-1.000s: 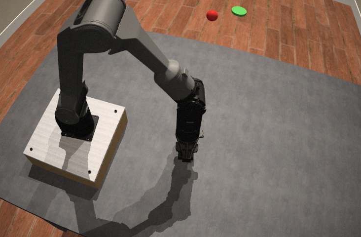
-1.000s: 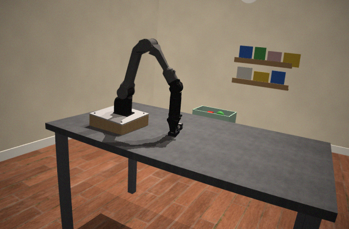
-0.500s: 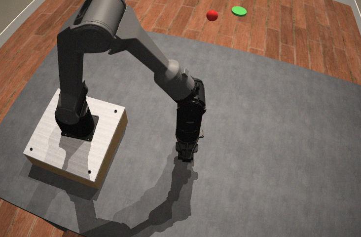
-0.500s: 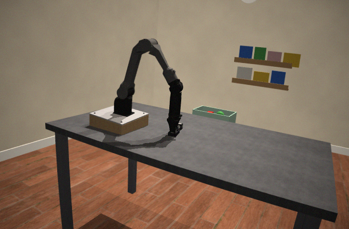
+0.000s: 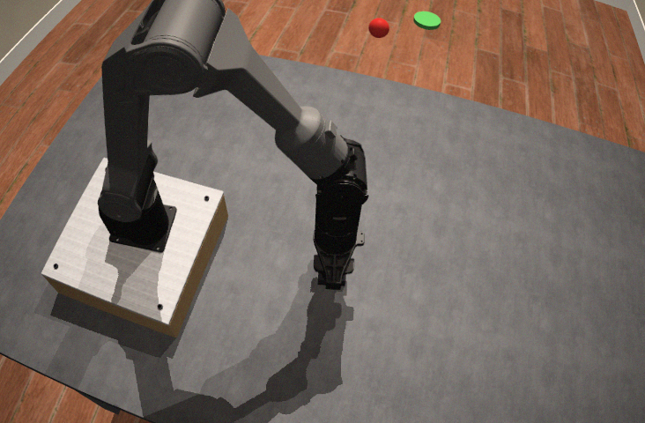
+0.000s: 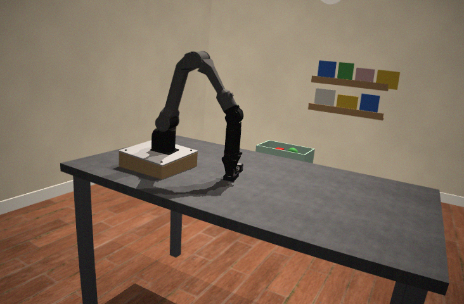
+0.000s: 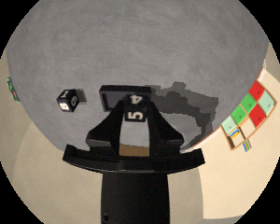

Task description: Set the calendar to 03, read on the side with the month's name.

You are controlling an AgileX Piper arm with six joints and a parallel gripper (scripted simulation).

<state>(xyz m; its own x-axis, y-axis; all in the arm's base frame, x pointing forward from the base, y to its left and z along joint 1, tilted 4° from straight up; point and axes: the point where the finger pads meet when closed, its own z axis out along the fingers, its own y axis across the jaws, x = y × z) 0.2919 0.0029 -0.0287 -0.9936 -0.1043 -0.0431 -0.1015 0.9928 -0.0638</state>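
In the wrist view my gripper (image 7: pixel 135 105) points down at the grey table, and its fingers are closed on a black cube (image 7: pixel 135 115) whose top face shows a white 5. A second cube shows by the fingertips in the exterior view (image 6: pixel 239 167), on the table. Just beyond the held cube lies a dark flat shape (image 7: pixel 118 96), perhaps the tray; I cannot tell for sure. The second black cube (image 7: pixel 68 100) lies on the table to the left, apart from the gripper. In the top view the gripper (image 5: pixel 331 277) hides the cubes.
The arm's base sits on a white-topped wooden block (image 5: pixel 133 244) to the left of the gripper. A pale green bin (image 6: pixel 284 151) with a red and a green item stands at the table's far edge. The shelves with coloured blocks (image 6: pixel 351 89) are on the wall.
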